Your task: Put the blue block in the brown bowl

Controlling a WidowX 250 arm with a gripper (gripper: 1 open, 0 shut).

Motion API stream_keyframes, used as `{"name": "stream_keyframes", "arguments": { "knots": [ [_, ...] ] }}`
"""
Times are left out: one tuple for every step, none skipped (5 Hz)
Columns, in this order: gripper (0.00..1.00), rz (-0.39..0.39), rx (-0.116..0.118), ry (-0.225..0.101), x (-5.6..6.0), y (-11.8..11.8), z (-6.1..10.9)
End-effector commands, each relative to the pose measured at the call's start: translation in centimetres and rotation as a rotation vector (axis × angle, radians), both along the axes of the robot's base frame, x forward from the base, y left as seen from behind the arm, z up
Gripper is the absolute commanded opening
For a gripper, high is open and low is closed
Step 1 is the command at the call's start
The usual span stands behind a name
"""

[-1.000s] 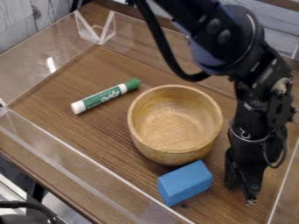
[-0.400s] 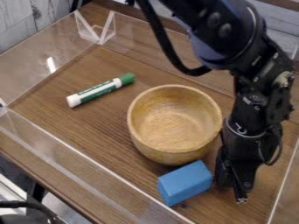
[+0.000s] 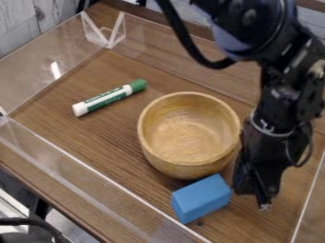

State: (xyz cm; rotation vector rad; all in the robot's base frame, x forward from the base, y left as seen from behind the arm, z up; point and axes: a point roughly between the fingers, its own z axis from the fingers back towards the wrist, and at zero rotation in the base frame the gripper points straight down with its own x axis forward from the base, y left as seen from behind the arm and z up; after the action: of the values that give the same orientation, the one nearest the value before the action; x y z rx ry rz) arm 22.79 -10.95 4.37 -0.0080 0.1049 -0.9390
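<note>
The black hand [image 3: 263, 193] points straight down at the lower right, its two slim dark fingers standing apart with nothing between them. The tips hang a little above the surface, and the blue block is not in their grip. Above the hand rises a bulky black arm [image 3: 260, 43] of rounded, glossy segments, with dark cables looping off toward the top edge.

Just to the left of the hand lies the small flat rectangular bright blue block [image 3: 202, 197], matte and soft-edged like foam. It rests flat on the surface, its near right corner close beside the fingers; whether it touches them cannot be told. It sits outside the bowl, against or just short of the bowl's lower outer wall.

Up and to the left of the hand stands the round light-brown wooden bowl [image 3: 191, 136], thick-walled, with fine grain showing across its deep hollow. Its rim is smooth and rounded, and the arm passes just beside its right edge.

Farther left, well apart from the hand, a green-and-white marker pen [image 3: 109, 98] lies slanted on the surface, a slim cylinder with a white end toward the lower left.

All of this rests on a dark brown wood-grain surface [image 3: 89, 142], enclosed by low clear plastic walls [image 3: 57, 52] that catch bright reflections.
</note>
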Motion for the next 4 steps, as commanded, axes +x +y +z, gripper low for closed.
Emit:
{"name": "stream_keyframes", "arguments": {
  "knots": [
    [0.00,0.013,-0.013,-0.060,1.2,0.2,3.4],
    [0.00,0.007,-0.003,-0.062,1.2,0.7,5.2],
    [1.00,-0.012,0.002,-0.064,1.3,1.5,5.6],
    [1.00,-0.028,0.003,-0.063,1.2,1.8,5.1]
  ]
}}
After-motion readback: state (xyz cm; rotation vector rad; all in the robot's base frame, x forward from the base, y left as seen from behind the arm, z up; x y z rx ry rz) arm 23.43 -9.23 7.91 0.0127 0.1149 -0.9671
